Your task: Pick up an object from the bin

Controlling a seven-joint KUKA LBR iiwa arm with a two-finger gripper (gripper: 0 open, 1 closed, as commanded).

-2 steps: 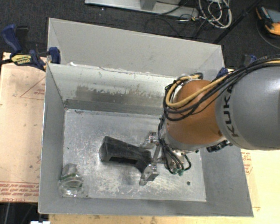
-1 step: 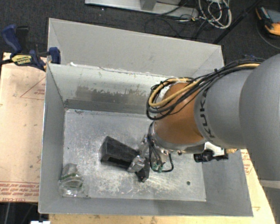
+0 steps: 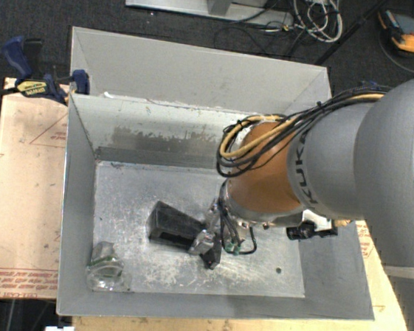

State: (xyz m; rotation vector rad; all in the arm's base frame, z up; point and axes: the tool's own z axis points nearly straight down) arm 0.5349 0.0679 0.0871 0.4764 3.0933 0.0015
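Closest to the lens, the robot's thick grey arm fills the right side, reaching down into the grey metal bin. At the bin's lower left corner lies a small clear, glass-like object, on its own and well apart from everything else. Near the middle of the floor lies a black, boxy, oblong object, tilted slightly, with its right end lower. Just to the right of it, the gripper comes down to the floor, touching or almost touching that right end; the black object sits beside it, to its left. Whether the gripper is open or closed, or holds anything, cannot be told. Above it sits the wrist's orange cover, looped with yellow and black cables.
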